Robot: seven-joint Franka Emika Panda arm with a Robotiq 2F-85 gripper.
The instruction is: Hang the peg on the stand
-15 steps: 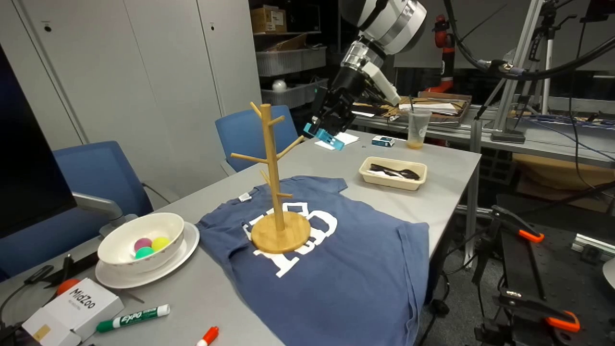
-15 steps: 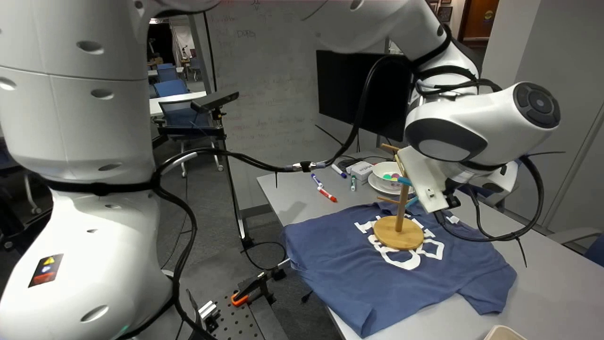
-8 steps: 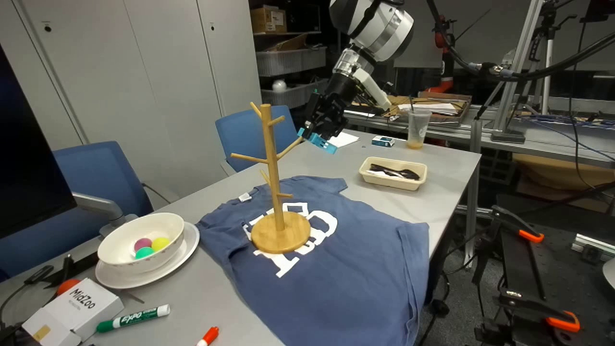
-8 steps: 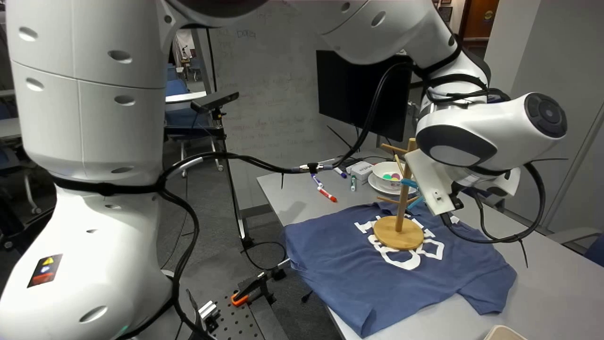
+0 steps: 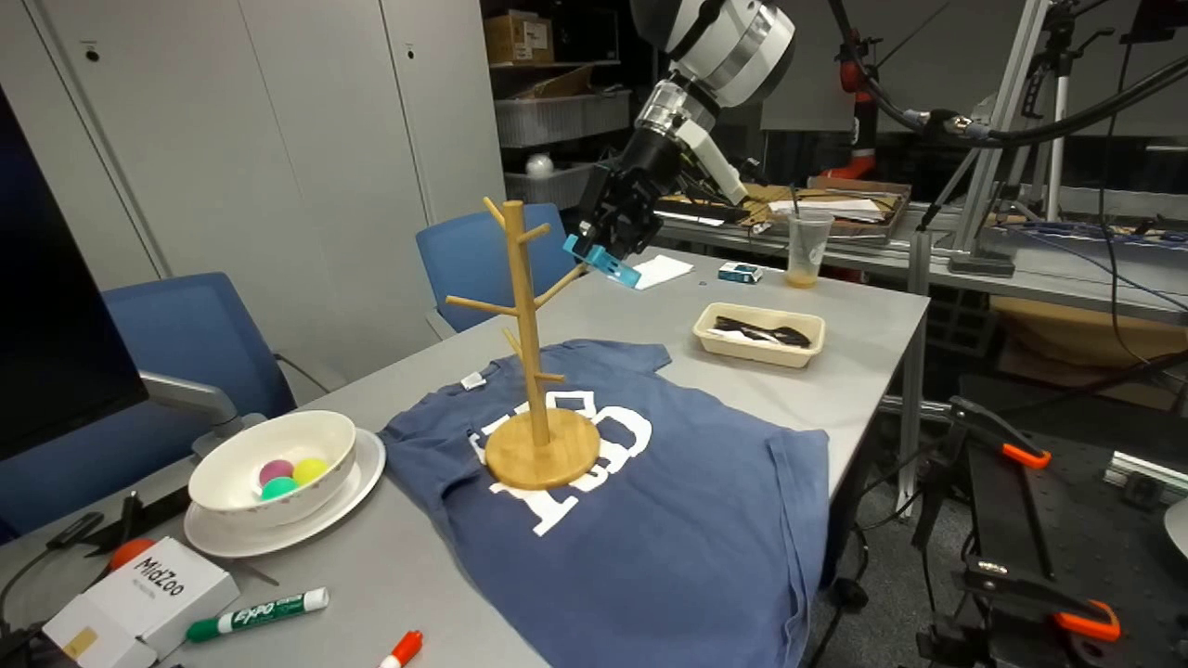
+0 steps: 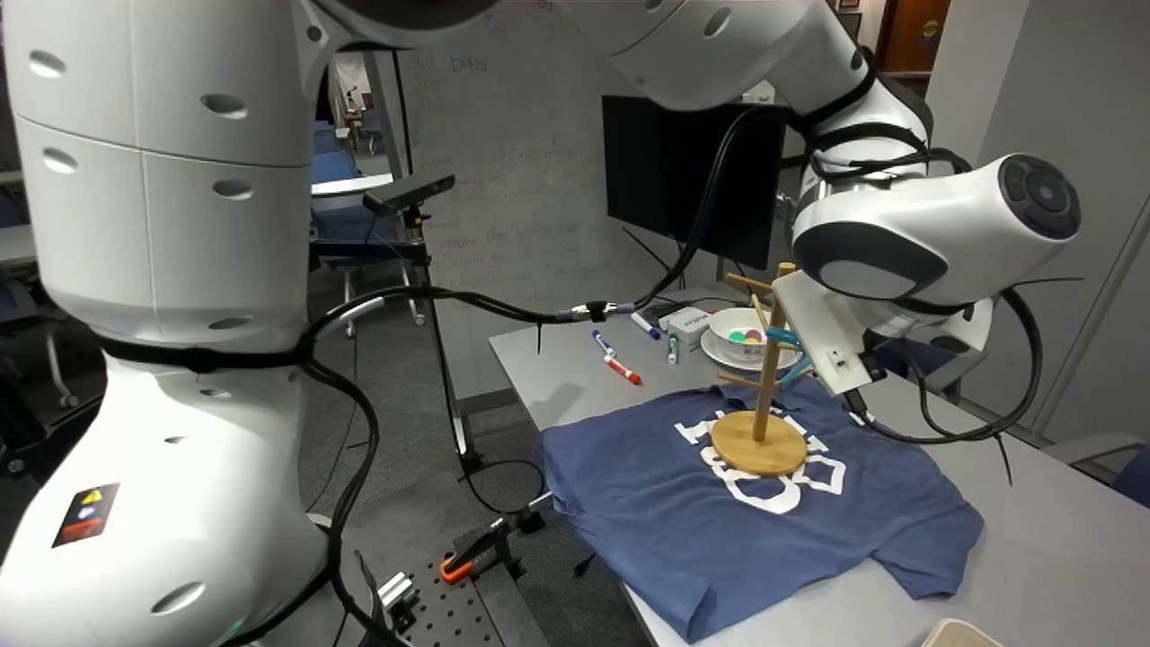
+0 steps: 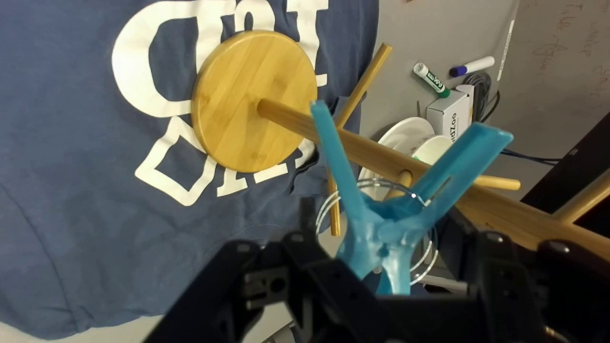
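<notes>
The light-blue peg point(image 7: 381, 228) is gripped, its prongs spread wide and pointing away from my gripper point(image 7: 381, 216). The wooden stand point(image 5: 527, 325) is upright on its round base. In the wrist view its pole point(image 7: 371, 150) runs behind the prongs. An exterior view has the peg point(image 5: 603, 262) beside the tip of a raised branch point(image 5: 562, 284), on the side away from the pole; contact cannot be told. From another angle the white arm housing hides my fingers, while blue prongs point(image 6: 795, 370) show close to the pole point(image 6: 770, 368).
Under the stand lies a blue T-shirt point(image 5: 687, 520). A bowl point(image 5: 269, 468) of coloured balls on a plate, a white box point(image 5: 148, 594) and markers lie to one side. A cream tray point(image 5: 759, 351) with dark items and a plastic cup point(image 5: 807, 250) stand on the table.
In an exterior view my gripper and the peg have moved left toward the stand, dipping first and then rising slightly. The stand has not moved.
</notes>
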